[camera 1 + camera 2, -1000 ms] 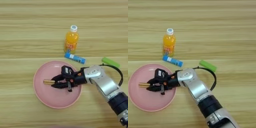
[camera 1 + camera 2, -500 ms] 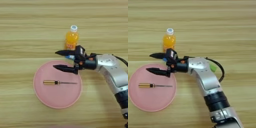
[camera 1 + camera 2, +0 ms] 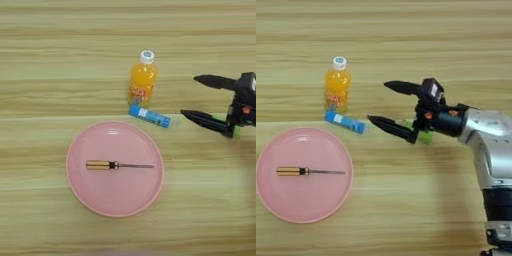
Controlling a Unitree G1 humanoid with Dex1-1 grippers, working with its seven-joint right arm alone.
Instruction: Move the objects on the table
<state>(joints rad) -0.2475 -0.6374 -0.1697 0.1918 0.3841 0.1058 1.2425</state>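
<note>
Two tapered black fingers of the tool [image 3: 381,102] stand spread apart, empty, above the striped wooden surface [image 3: 50,75]. Thin screwdriver [image 3: 117,165], yellow-and-black handle, lies flat inside a round pink plate [image 3: 85,197]. Orange-drink bottle [image 3: 142,79], white cap, lies beyond the plate; blue stick tube [image 3: 149,116] just beside its base. Green bar [image 3: 425,137] mostly hidden behind the tool.

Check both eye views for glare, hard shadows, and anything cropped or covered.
Left eye view: even light, no glare on the pink plate or screwdriver; the right gripper is cropped by the right edge. Right eye view: gripper whole, fingers spread; no hard shadow on the table; the green bar is partly covered by the lower finger.
</note>
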